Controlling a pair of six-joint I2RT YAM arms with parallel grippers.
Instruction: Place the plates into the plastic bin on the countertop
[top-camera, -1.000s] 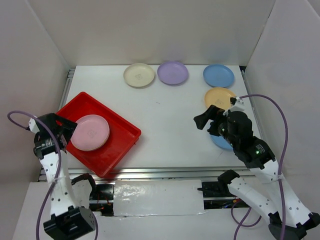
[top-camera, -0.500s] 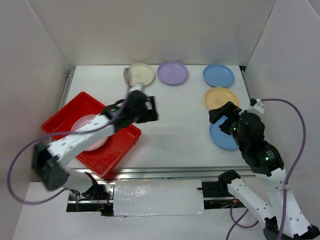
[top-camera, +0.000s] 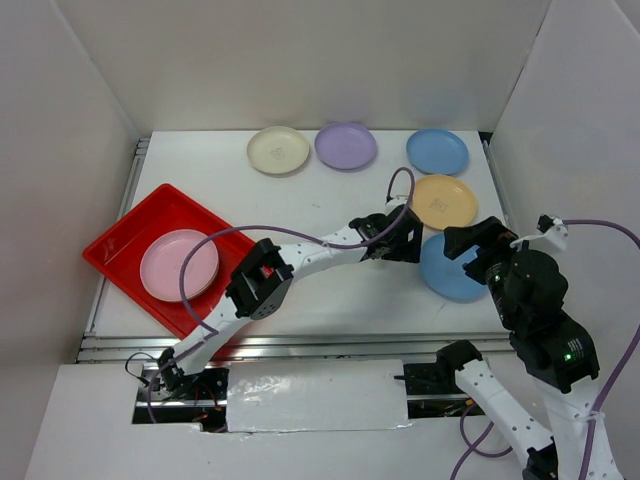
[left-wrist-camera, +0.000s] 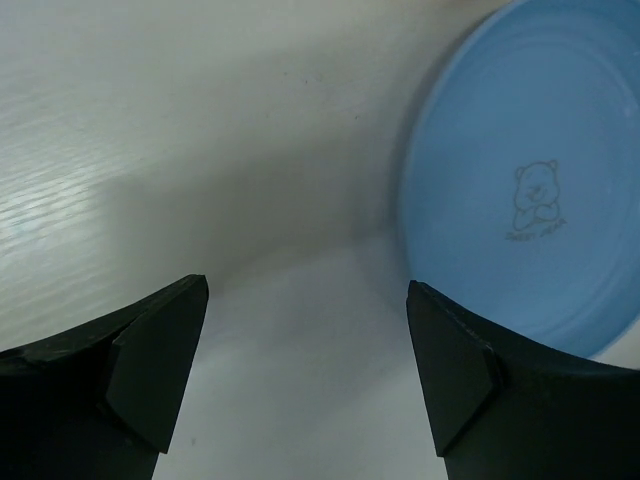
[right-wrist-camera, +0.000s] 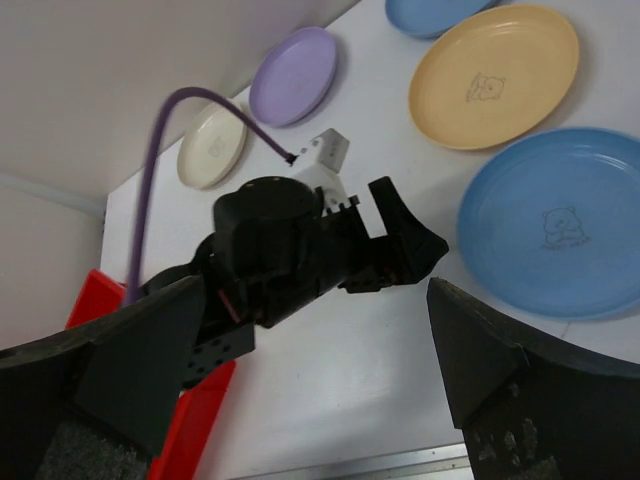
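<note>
- Red bin (top-camera: 128, 228).
- Pink plate (top-camera: 179, 265).
- Cream plate (top-camera: 278, 150), purple plate (top-camera: 345, 146).
- Far blue plate (top-camera: 437, 152).
- Near blue plate (top-camera: 450, 275) (grey bear outline).
- Yellow-orange plate (top-camera: 444, 200), bear too.

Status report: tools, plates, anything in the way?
Left tool open, empty, beside nearest blue plate. Right tool open, empty, crowding same plate. Pink plate in bin, five on table.

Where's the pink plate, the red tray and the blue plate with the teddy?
Round pink plastic plate (top-camera: 178, 265): top view, its centre.
Shallow red plastic bin (top-camera: 160, 212): top view, bare floor, far corner.
Round blue plastic plate (left-wrist-camera: 530, 200): left wrist view, bear mark.
</note>
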